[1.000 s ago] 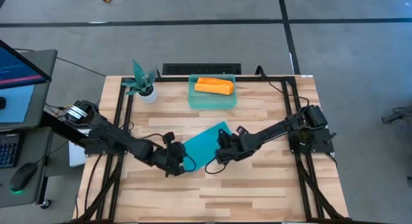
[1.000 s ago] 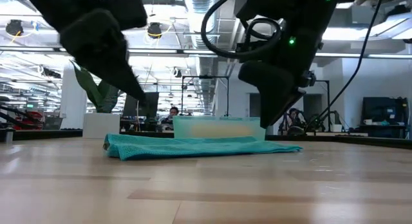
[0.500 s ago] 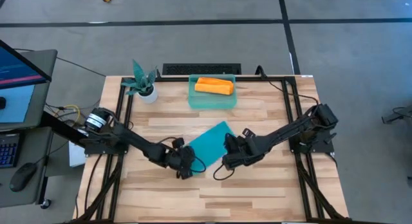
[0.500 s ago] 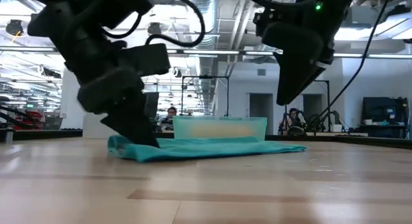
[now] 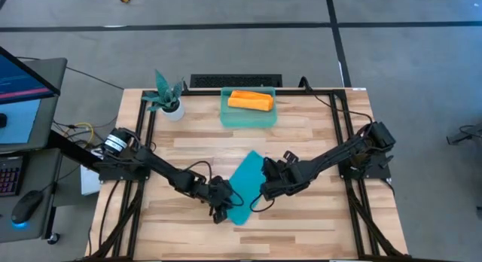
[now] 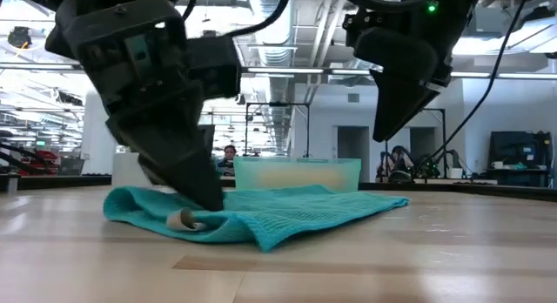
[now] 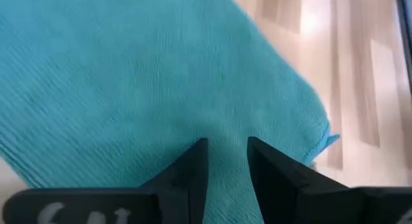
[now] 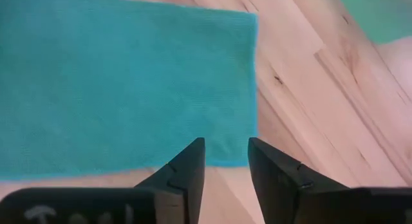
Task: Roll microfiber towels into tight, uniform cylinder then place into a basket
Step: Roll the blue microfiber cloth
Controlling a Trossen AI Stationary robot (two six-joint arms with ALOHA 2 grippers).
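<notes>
Both grippers gape slightly; left gripper [image 5: 220,209] has dragged the teal towel [image 5: 245,183] nearer, rumpling it.

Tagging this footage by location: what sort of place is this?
Probably a robotics lab or open workshop. The wooden table stands on bare concrete, a computer monitor and keyboard sit at a desk beside it, and the room behind shows exposed ceiling ducts.

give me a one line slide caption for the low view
Left gripper presses into a rumpled teal microfiber towel on the wooden table, right gripper above.
</notes>
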